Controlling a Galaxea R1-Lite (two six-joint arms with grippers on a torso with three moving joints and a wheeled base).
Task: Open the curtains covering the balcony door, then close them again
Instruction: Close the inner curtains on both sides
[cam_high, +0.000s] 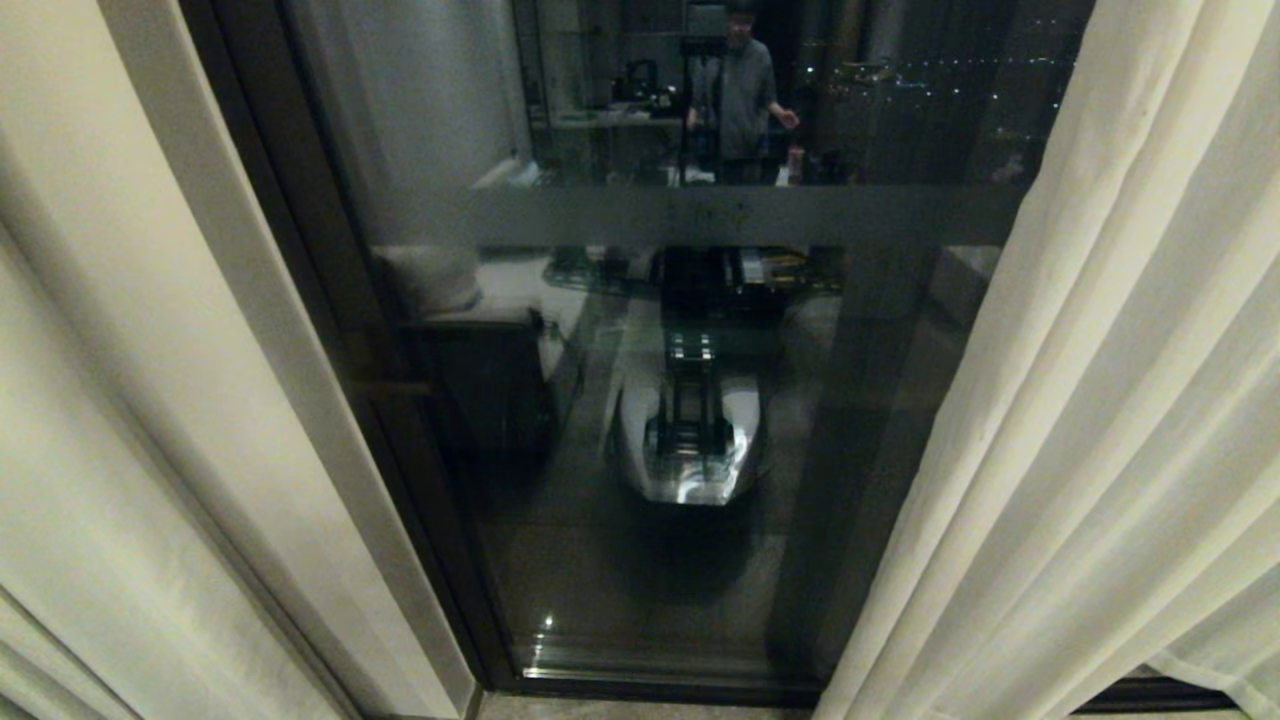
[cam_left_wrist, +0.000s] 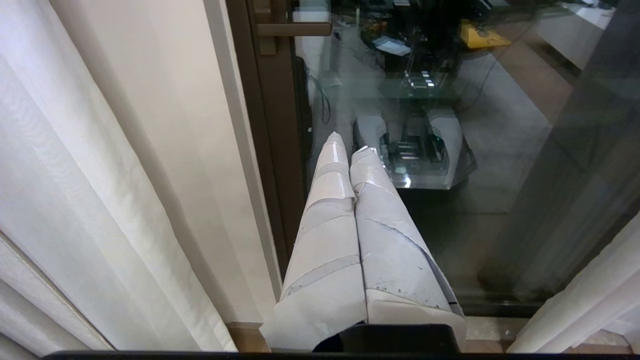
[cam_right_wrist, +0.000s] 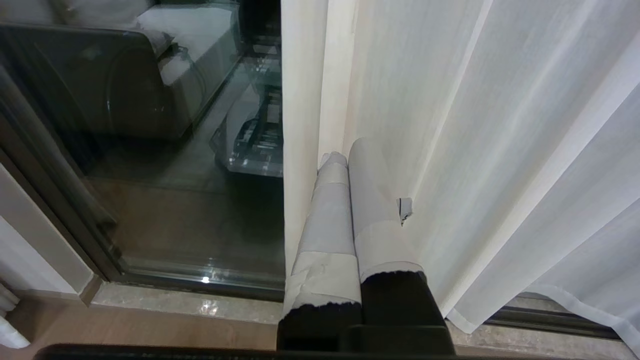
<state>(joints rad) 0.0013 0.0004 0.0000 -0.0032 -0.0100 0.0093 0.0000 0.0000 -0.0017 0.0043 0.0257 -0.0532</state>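
The curtains stand parted in the head view: one cream panel (cam_high: 90, 420) at the left, a pleated one (cam_high: 1100, 400) at the right. Between them the balcony door (cam_high: 650, 560) shows its dark frame, reflective glass and a frosted band (cam_high: 600, 215). Neither gripper is in the head view. My left gripper (cam_left_wrist: 350, 146) is shut with nothing in it, its taped fingers pointing at the glass beside the door frame (cam_left_wrist: 270, 150), apart from the left curtain (cam_left_wrist: 75, 175). My right gripper (cam_right_wrist: 345, 150) is shut and empty, right in front of the inner edge of the right curtain (cam_right_wrist: 475, 125).
The glass reflects my own base (cam_high: 690, 440) and a person (cam_high: 740, 90) standing behind in the room. A door handle (cam_left_wrist: 295, 29) sticks out from the frame. A stone sill (cam_right_wrist: 200, 305) runs along the foot of the door. A cream wall jamb (cam_high: 300, 400) borders the frame.
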